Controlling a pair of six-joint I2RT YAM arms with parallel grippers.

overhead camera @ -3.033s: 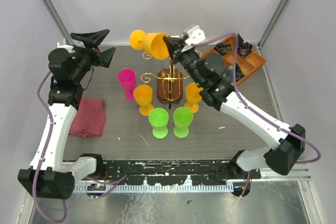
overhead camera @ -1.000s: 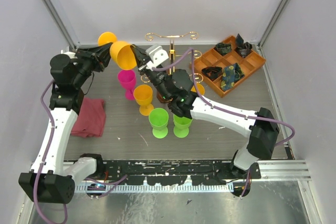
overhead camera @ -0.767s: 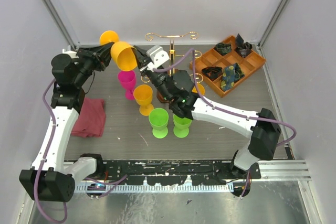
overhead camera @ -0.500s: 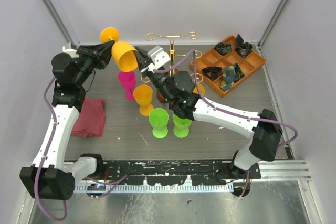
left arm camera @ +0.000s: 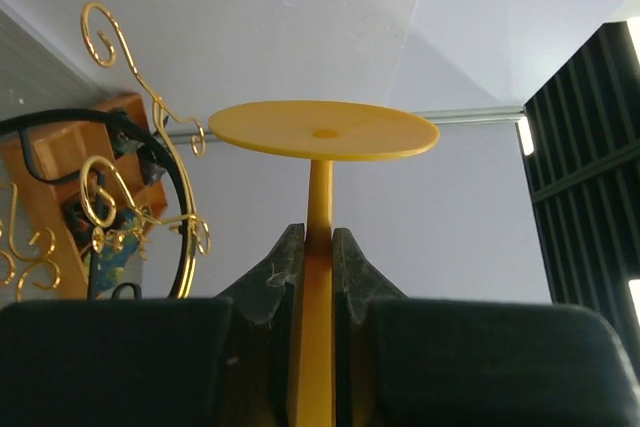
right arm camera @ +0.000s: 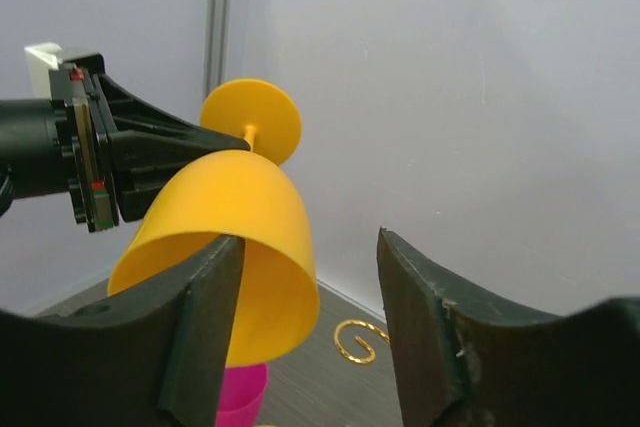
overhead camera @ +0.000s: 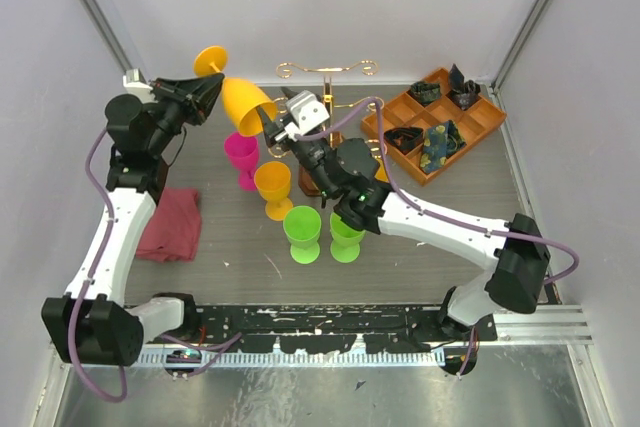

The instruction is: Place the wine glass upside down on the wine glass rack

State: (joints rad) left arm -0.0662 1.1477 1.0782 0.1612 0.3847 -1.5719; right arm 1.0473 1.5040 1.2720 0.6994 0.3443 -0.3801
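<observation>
An orange wine glass hangs in the air over the table's back left, foot tilted up and bowl opening down toward the right. My left gripper is shut on its stem, just under the foot. My right gripper stands open beside the bowl, with its left finger close against the bowl's rim and nothing gripped. The wine glass rack, gold wire with scroll ends, rises behind the right arm. Its scrolls show left of the glass in the left wrist view.
On the table stand a pink glass, an orange glass and two green glasses. An orange compartment tray sits at the back right. A red cloth lies at the left.
My right gripper has opened and let go of the bowl's rim. The left gripper has kept the stem and swung the glass a little right, foot higher.
</observation>
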